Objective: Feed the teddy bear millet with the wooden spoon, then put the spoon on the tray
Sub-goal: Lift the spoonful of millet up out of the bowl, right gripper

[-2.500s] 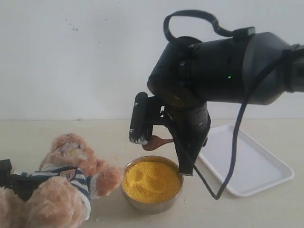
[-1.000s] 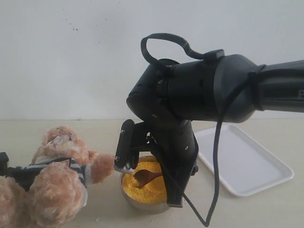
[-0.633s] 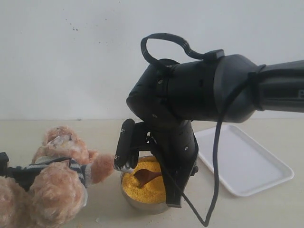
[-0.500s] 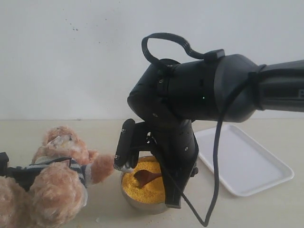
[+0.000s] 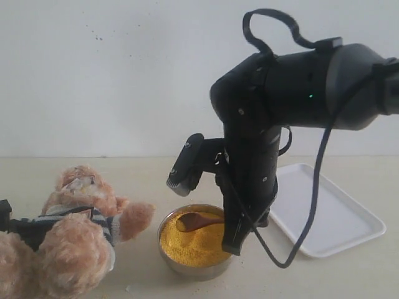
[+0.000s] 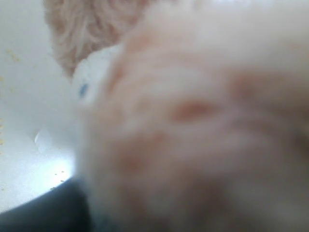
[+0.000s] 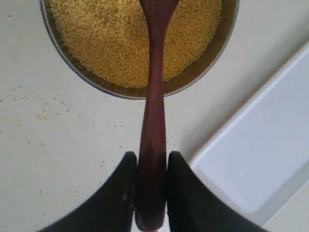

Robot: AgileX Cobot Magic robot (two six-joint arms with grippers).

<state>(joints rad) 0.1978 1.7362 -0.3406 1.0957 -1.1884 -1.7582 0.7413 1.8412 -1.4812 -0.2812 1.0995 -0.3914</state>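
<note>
The right gripper (image 7: pixel 151 162), closed to a narrow gap, clamped the end of the dark wooden spoon's (image 7: pixel 152 96) handle. The spoon reached roughly level over the steel bowl's (image 5: pixel 193 271) rim, its scoop at the yellow millet (image 7: pixel 96 43).

The wooden spoon (image 5: pixel 198 221) hung level, its bowl just over the millet (image 5: pixel 190 244), its handle entering the right gripper (image 5: pixel 232 232); the teddy bear (image 5: pixel 75 240) lay beyond its tip, the tray (image 5: pixel 330 218) behind its handle

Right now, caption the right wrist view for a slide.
Right gripper clamps a dark wooden spoon over yellow millet in a steel bowl.
</note>
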